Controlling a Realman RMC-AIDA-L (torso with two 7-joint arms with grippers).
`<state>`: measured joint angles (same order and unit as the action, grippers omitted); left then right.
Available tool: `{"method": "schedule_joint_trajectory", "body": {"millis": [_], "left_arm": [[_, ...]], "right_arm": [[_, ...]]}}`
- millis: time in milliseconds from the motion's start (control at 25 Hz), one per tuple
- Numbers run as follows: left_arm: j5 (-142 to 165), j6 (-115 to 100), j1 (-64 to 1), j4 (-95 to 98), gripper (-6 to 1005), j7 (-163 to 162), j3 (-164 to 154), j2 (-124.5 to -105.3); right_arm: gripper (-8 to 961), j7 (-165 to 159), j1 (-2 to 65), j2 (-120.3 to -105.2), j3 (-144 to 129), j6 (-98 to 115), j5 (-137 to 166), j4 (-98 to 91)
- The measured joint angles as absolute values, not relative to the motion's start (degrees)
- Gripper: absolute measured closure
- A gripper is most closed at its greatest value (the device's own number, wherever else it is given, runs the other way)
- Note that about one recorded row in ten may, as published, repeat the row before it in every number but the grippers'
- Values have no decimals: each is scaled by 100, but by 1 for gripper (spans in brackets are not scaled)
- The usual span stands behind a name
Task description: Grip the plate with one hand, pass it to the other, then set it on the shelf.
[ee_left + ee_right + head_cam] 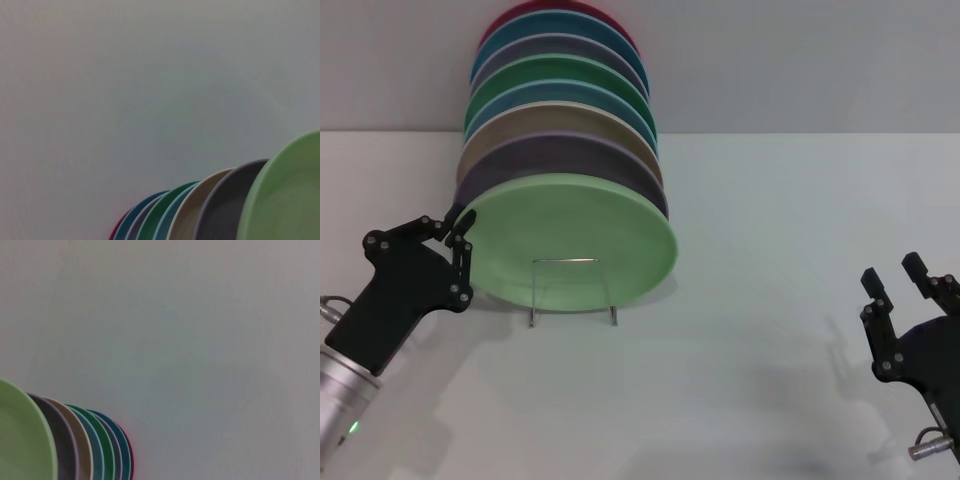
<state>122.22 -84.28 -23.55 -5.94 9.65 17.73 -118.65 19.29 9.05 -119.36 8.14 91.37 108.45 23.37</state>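
The pale mint-green plate (575,245) stands on edge at the front of a row of plates, behind the squarish front loop of the thin silver wire shelf (572,292). My left gripper (461,222) is at the plate's left rim, its fingertips closed together on the edge. The plate also shows in the left wrist view (287,195) and in the right wrist view (22,440). My right gripper (893,270) is open and empty, low at the right and well away from the plate.
Behind the mint plate stand several other plates on edge: a lilac-grey one (530,162), a tan one (555,125), then blue, dark green and a red one (560,12) at the back. The pale table (770,330) lies between the shelf and my right gripper.
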Motion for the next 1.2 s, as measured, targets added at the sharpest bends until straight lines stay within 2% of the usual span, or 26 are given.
{"method": "schedule_joint_trajectory", "body": {"millis": [520,720,880,1080,1200], "left_arm": [[12182,-8408,-2327,-668,863,992,1825,-11855],[12173,-8844,-2118,-669,833,950,1932,-11847],[12172,-9639,-1621,-831,646,680,2042,-11842],[12171,-9981,-1261,-897,526,-222,2310,-11855],[12171,-9978,-1200,-897,531,-560,2373,-11861]], "right_arm": [[587,1904,988,-11936,835,9080,10845,2269],[587,1898,1050,-11936,891,8991,10846,2181],[587,1894,1094,-11936,1060,8981,10846,2147],[587,1887,1135,-11931,1462,9064,10846,2121],[586,1880,1157,-11930,1618,9087,10846,2118]]}}
